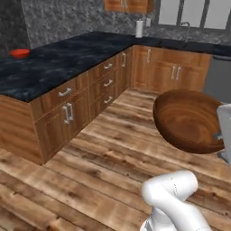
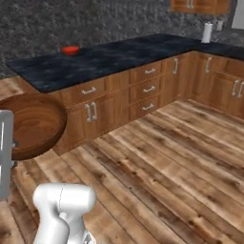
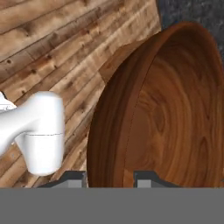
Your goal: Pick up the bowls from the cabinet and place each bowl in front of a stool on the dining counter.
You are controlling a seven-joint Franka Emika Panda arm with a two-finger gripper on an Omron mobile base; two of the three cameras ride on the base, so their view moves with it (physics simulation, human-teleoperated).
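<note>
The dark brown wooden bowl (image 1: pixel 187 119) hangs tilted on its side above the floor, its hollow facing the base cameras. My gripper (image 3: pixel 110 178) is shut on its rim, one dark fingertip (image 3: pixel 73 177) outside the wall and the other inside. The white hand (image 1: pixel 224 131) shows at the right edge of the left base view and the bowl (image 2: pixel 33 125) at the left edge of the right base view. The glossy red bowl (image 1: pixel 20 53) sits upright on the left end of the long black marble dining counter (image 1: pixel 54 63), also seen as the red bowl (image 2: pixel 70 49) from the right.
Wooden drawers and doors with silver handles (image 1: pixel 67 113) line the counter's base. A wall cabinet (image 1: pixel 128 5) hangs at the back. A paper towel roll (image 1: pixel 139 28) and a sink faucet (image 1: pixel 186 30) stand on the rear counter. Plank floor (image 2: pixel 162 162) lies open ahead.
</note>
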